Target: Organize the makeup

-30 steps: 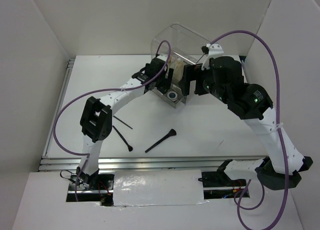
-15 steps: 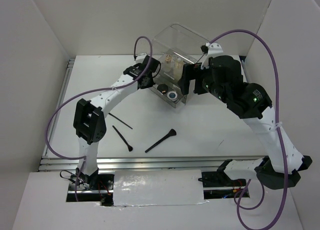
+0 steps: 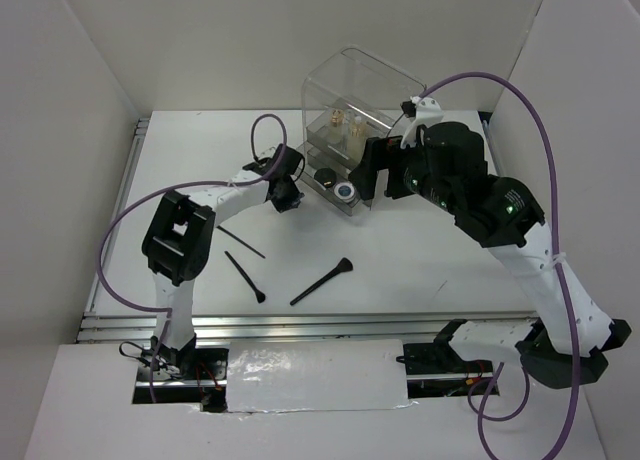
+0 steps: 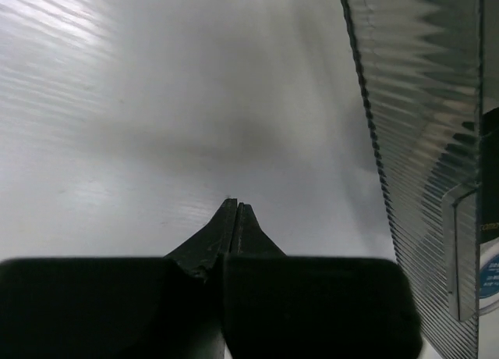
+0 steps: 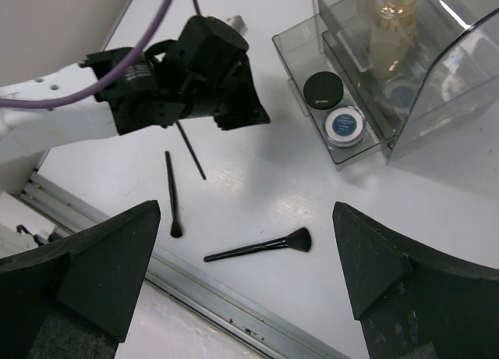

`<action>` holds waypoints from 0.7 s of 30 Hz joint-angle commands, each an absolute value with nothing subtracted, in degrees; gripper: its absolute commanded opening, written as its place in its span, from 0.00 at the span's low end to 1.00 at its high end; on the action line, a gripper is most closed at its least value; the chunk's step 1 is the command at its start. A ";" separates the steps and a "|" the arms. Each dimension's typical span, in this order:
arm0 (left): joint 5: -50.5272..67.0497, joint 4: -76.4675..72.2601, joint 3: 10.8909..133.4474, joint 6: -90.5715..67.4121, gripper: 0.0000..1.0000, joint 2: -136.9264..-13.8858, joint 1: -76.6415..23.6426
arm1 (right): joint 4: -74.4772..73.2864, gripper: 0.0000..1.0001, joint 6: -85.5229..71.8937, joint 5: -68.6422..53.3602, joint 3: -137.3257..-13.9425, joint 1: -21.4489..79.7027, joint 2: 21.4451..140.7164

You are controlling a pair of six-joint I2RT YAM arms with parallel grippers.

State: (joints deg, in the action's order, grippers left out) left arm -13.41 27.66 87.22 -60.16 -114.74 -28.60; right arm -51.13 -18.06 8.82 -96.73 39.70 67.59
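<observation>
Two round jars lie in the open drawer [image 5: 290, 48] of the clear box: a black-lidded one [image 5: 323, 88] [image 3: 326, 175] and a blue-lidded one [image 5: 345, 123] [image 3: 345, 191]. Two clear bottles with gold caps stand in the box's upper compartment. Three black brushes lie on the table: a thin one [image 3: 243, 242], a short one [image 3: 245, 277] and a fan-headed one [image 3: 322, 281] [image 5: 257, 248]. My left gripper [image 3: 285, 195] [image 4: 234, 207] is shut and empty, just left of the drawer. My right gripper [image 5: 245, 211] [image 3: 380, 180] hangs open above the table, right of the drawer, holding nothing.
The clear acrylic box [image 3: 360, 85] stands at the back centre, its ribbed drawer wall [image 4: 421, 140] close to the left gripper's right side. An aluminium rail [image 3: 300, 325] runs along the table's near edge. White walls close in both sides.
My left gripper has pulled back from the drawer to the left and closed from open to shut. The black-lidded jar now shows in the drawer. The right arm has barely moved.
</observation>
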 commanded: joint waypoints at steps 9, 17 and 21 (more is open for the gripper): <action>-3.69 4.22 89.91 -60.29 0.00 -115.83 -28.21 | -46.84 1.00 -18.63 5.18 -91.41 39.55 62.05; -2.55 5.62 96.76 -61.17 0.00 -121.72 -27.86 | -46.41 1.00 -16.88 7.12 -90.44 39.38 61.87; -2.02 4.83 98.08 -61.61 0.01 -124.00 -27.60 | -46.14 1.00 -16.08 7.29 -90.61 39.29 62.49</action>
State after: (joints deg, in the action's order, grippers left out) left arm -2.96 7.51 95.44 -60.45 -122.30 -28.01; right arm -49.06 -17.63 6.57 -90.63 39.66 62.72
